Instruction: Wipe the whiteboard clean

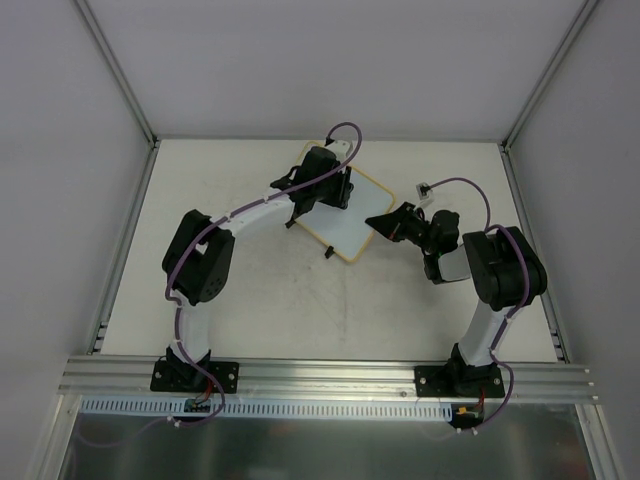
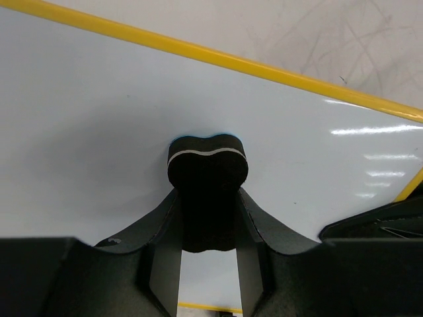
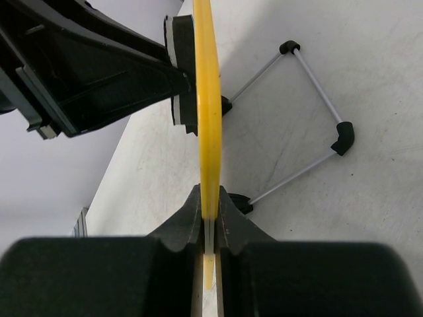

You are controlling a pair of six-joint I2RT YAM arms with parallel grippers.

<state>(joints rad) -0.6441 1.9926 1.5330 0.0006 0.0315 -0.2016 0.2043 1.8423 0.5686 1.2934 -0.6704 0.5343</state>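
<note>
Wiping step: the left tool [image 2: 208, 221] grips the eraser [image 2: 207, 158] against the whiteboard [image 2: 99, 99]. The right tool [image 3: 209, 212] clamps the board's edge, propped mid-surface [image 1: 250, 300]. The next move probably calls for steady sweeps.

White walls [image 1: 300, 60], scuffed grey tabletop [image 1: 300, 315], aluminium rail [image 1: 330, 376]

The whiteboard's [image 1: 362, 212] edge sits between the right fingers [image 3: 184, 228], eraser [image 2: 207, 165] against its face.
</note>
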